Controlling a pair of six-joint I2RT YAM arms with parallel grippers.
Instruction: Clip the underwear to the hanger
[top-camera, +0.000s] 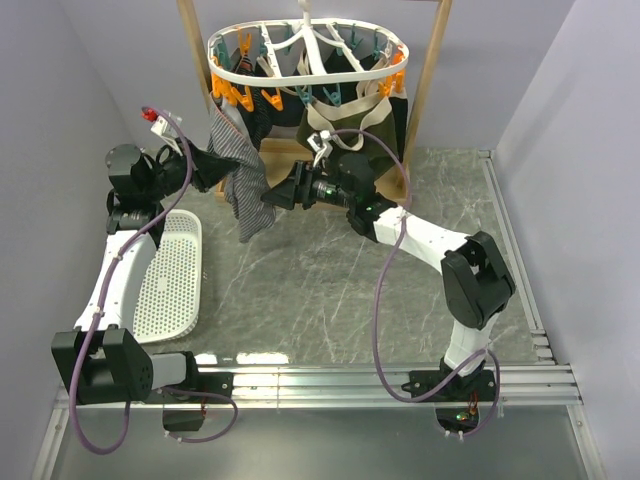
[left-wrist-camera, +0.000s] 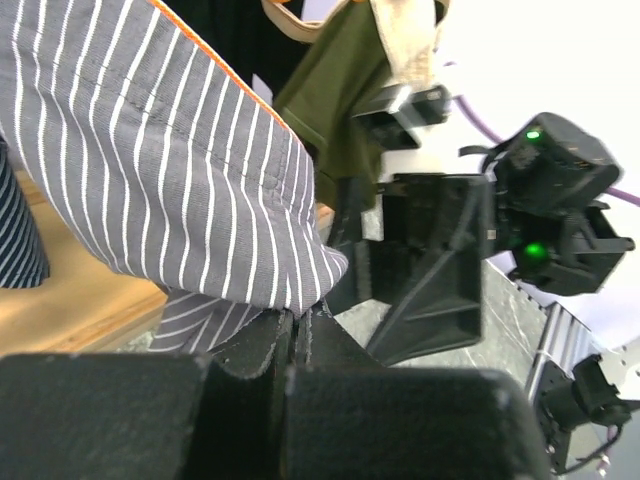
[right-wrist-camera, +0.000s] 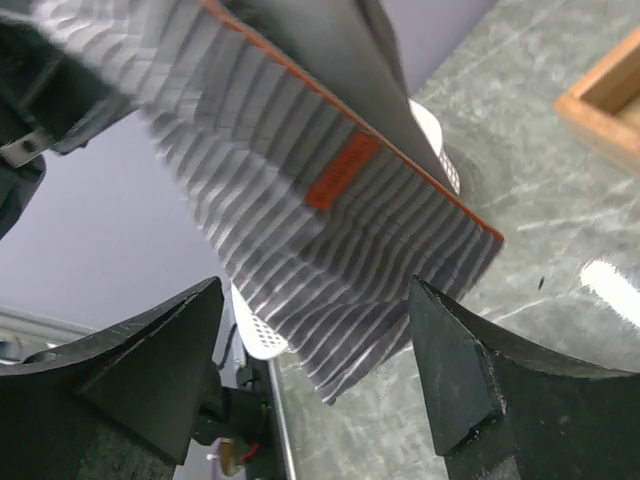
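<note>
The underwear (top-camera: 240, 188), light grey with fine stripes, hangs in the air below the left end of the hanger (top-camera: 310, 72), a white oval ring with orange and teal clips. My left gripper (top-camera: 220, 166) is shut on it about halfway down; in the left wrist view the fingertips (left-wrist-camera: 298, 318) pinch the striped cloth (left-wrist-camera: 150, 170). My right gripper (top-camera: 272, 196) is open just right of the garment. In the right wrist view the jaws stand wide apart (right-wrist-camera: 315, 295), with the cloth (right-wrist-camera: 300, 240) and its orange-red tag (right-wrist-camera: 342, 170) in front of them, untouched.
A dark olive bag with cream handles (top-camera: 365, 122) and a dark navy garment (top-camera: 262, 118) hang from the hanger's clips. The wooden frame (top-camera: 427, 85) holds the hanger. A white perforated tray (top-camera: 170, 275) lies at the left. Metal rails (top-camera: 510, 230) edge the table.
</note>
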